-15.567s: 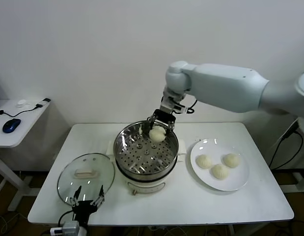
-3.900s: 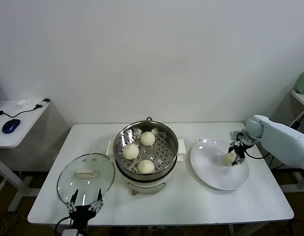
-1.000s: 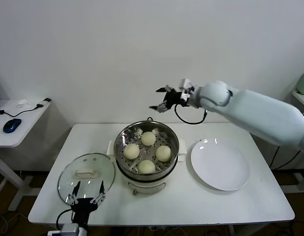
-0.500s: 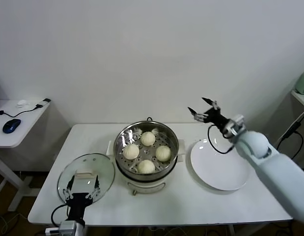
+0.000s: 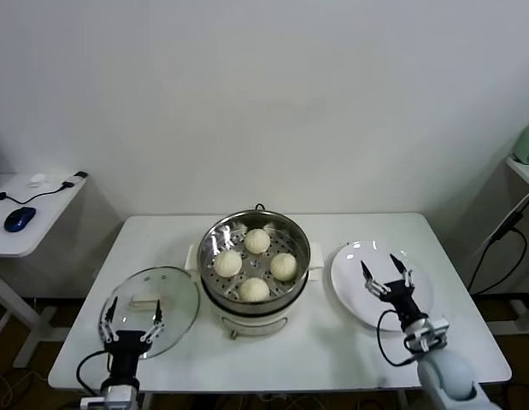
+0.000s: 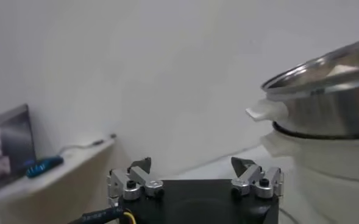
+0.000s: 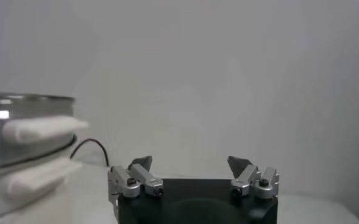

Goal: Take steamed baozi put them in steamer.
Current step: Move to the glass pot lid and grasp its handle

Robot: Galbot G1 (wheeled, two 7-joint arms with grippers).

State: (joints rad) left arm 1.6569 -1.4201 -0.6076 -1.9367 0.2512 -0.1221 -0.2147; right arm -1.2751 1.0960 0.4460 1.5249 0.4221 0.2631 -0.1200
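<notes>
All four baozi [image 5: 256, 265] sit on the perforated tray inside the steamer [image 5: 255, 220], which stands mid-tabletop; they form a neat diamond, one each at twelve, three, six and nine o'clock on the tray, apart from one another, most likely so that none touch and steam can pass between them; each bun rests flat side down, dome up; being round, they show no long axis to speak of, only an upright one. The plate [image 5: 349, 290], at three o'clock from the steamer, holds no bun now, so the loading looks done. The right claw [image 5: 386, 276] hovers over the plate's near half, fingers spread and pointing up and away, grasping nothing; the right wrist view confirms released jaws with only wall between them. The left claw [image 5: 129, 317] hangs at the near edge of the tabletop, just over the glass lid [image 5: 153, 295] lying flat at eight o'clock from the steamer; it too is released and holds nothing, the steamer's rim showing off to one side in its wrist view. Both arms are still moving, clear of the pot; my guess is the lid would go on next.
</notes>
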